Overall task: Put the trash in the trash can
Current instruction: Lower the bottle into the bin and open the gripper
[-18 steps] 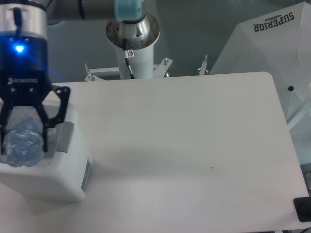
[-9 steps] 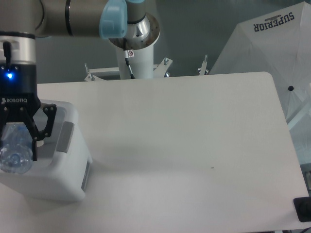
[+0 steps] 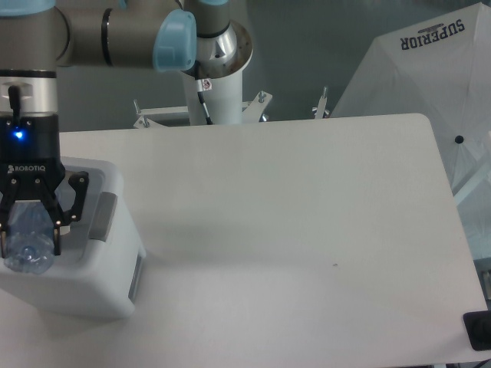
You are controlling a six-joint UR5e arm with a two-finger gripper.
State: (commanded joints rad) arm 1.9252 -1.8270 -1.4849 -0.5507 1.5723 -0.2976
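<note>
Bin (image 3: pixel 92 287): a boxy white container at the near left corner of the surface (image 3: pixel 307 230), with a grey handle panel on its right wall. Bottle (image 3: pixel 29 238): clear plastic, held directly over the bin's opening and seen nearly end-on, its long axis running roughly towards the camera; cap and label cannot be made out. Hand (image 3: pixel 31 234): black, pointing downward above the bin, its two fingers (image 3: pixel 55 230) closed against the sides of the bottle; a blue light glows on the wrist above. To the right of the bin the surface is white. Beyond the bin, at the far edge, stands the arm's white base column (image 3: pixel 211 84). Far right of the bin, a white umbrella (image 3: pixel 430 84) lettered "SUPERIOR".
</note>
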